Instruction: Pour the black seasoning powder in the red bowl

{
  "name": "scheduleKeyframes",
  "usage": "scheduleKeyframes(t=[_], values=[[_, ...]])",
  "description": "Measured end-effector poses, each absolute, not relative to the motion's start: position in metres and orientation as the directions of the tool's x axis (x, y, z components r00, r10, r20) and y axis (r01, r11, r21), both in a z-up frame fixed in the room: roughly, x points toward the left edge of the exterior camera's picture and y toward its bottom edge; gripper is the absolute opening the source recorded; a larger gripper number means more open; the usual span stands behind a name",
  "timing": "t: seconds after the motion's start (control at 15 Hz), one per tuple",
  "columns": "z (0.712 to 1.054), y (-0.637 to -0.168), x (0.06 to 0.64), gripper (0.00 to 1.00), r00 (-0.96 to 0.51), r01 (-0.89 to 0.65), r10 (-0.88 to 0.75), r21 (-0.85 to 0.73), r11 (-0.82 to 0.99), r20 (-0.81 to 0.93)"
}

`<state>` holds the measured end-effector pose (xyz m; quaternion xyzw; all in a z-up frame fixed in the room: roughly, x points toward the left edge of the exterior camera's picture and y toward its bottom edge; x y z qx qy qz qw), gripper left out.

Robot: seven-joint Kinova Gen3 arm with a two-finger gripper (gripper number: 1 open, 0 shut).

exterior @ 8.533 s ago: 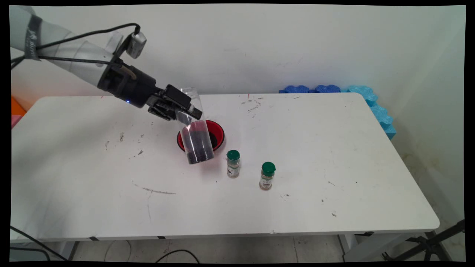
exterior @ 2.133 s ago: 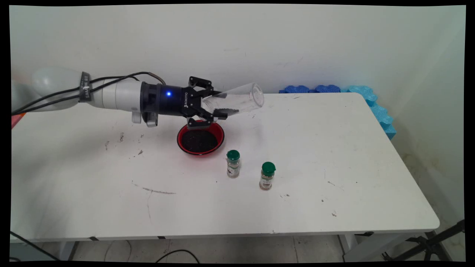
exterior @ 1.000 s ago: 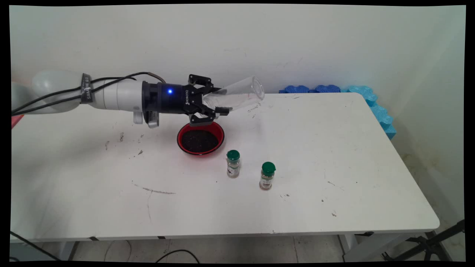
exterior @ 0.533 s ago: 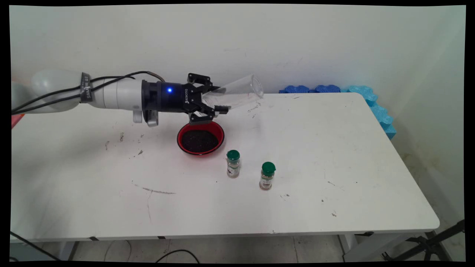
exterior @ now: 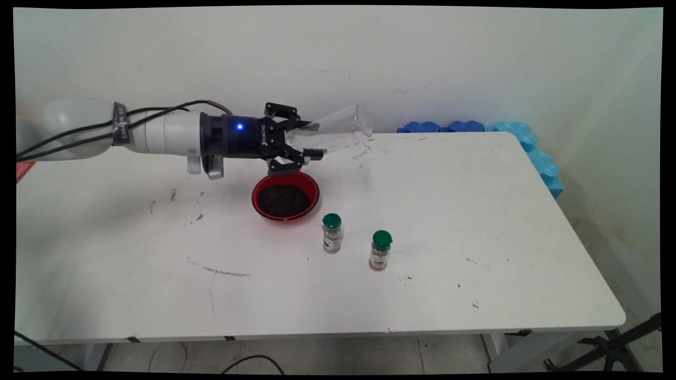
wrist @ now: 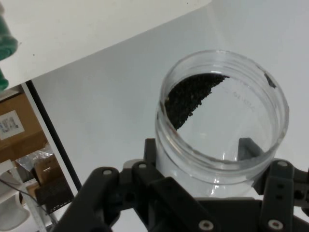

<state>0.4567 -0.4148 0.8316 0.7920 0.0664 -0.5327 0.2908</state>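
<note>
The black gripper (exterior: 305, 154) is clamped on the base end of a clear jar (exterior: 334, 132), holding it above the white table (exterior: 475, 221) with the open mouth tilted up and away from the arm. In the hand view, one finger (wrist: 164, 193) presses the jar's (wrist: 223, 121) wall from one side and another black link shows through the plastic on the opposite side; a patch of dark grains (wrist: 190, 95) clings inside the jar, low against the wall.

Just below the gripper, on the table, sits a red bowl (exterior: 285, 195) filled with the same dark grains; the gripper's lower finger hangs over its far rim without visibly touching it. Beyond the bowl, on the side away from the arm and nearer the camera, stand two small spice bottles with green caps: the first bottle (exterior: 331, 233) close by the bowl's rim, the second bottle (exterior: 380, 250) a little farther out, apart from the first. Both are upright.

Well past the jar's mouth, at the table's far corner against the wall, lies a heap of blue foam (exterior: 507, 138). The tabletop around the bowl is scuffed with dark marks.
</note>
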Motion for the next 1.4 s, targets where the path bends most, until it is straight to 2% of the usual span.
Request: scheduleKeyframes(t=[1.4], values=[[0.846, -0.404, 0.462, 0.00, 0.387, 0.444, -0.231, 0.400, -0.802, -0.893]])
